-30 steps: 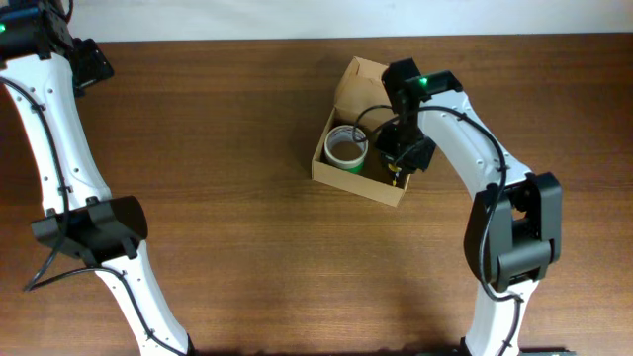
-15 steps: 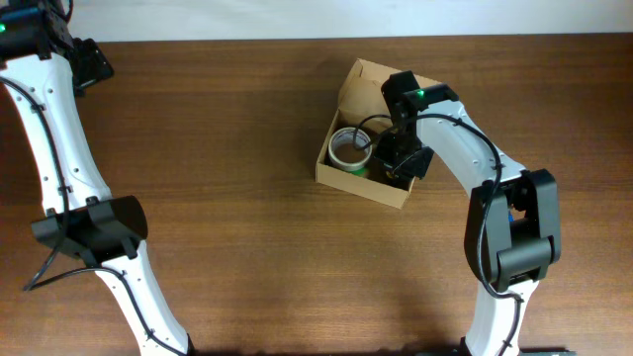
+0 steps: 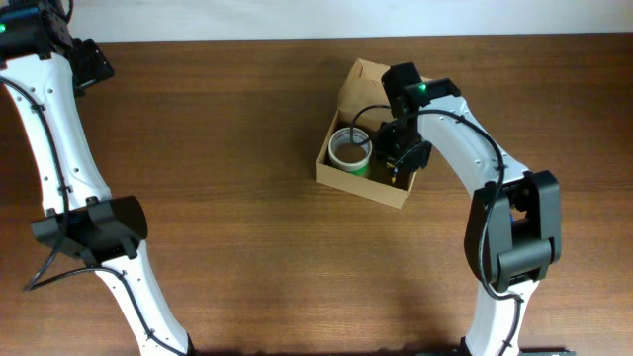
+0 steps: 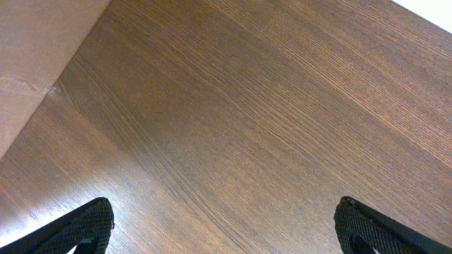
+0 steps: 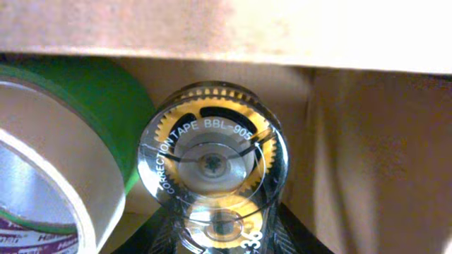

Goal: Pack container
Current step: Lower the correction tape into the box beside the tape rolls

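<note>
Right claw (image 3: 398, 158) down inside the small brown cardboard box (image 3: 354, 184), right of table (image 3: 198, 148) centre, toward the far edge. Clear round correction-tape dispenser (image 5: 212, 159) dead ahead, seemingly between its jaws, beside green tape roll (image 5: 106, 99); gripped or released, cannot tell. Left claw (image 4: 226, 233) gaping, far-left corner, well apart

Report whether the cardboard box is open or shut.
Open: the container has its lid flap folded back; the green tape roll shows inside.

One brown cardboard container (image 3: 361, 184) and another brown cardboard object on the tabletop (image 3: 218, 148). One roll of green tape (image 3: 349, 148). One clear correction tape dispenser (image 5: 212, 166). Two white arms: one left arm (image 3: 49, 138), one right arm (image 3: 465, 133).
</note>
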Controlling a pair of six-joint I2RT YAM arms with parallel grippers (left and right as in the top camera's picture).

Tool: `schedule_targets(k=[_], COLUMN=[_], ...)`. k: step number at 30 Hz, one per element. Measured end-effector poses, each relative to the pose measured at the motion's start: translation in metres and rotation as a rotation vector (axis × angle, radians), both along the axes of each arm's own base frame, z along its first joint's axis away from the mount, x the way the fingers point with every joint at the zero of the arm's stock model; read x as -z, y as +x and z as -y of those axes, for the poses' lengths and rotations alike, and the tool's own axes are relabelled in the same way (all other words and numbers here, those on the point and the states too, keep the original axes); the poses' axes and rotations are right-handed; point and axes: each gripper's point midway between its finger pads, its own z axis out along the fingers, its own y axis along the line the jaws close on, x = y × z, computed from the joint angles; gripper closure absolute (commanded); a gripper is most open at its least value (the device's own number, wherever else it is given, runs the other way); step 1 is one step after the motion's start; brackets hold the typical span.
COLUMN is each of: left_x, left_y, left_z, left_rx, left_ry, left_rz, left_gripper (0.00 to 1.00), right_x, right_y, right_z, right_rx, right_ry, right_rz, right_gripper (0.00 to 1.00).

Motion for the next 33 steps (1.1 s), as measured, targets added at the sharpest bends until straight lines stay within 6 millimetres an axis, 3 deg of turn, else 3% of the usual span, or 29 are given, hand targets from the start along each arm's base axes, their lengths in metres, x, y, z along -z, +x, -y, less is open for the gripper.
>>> schedule_targets(k=[10, 24, 33], left_x=[0.000, 0.000, 0.000], left_y=[0.000, 0.000, 0.000], left_z=[0.000, 0.000, 0.000], left_rx=[0.000, 0.000, 0.000], left_ry=[0.000, 0.000, 0.000], left_rz=[0.000, 0.000, 0.000], left_gripper=[0.00, 0.00, 0.00], right_x=[0.000, 0.000, 0.017], right_y=[-0.006, 0.003, -0.010], right_z=[0.004, 0.008, 0.011], right_rx=[0.007, 0.023, 0.041], right_ry=[-0.018, -0.045, -0.055], right_rz=[-0.023, 0.014, -0.026], right_gripper=[0.62, 0.62, 0.61])
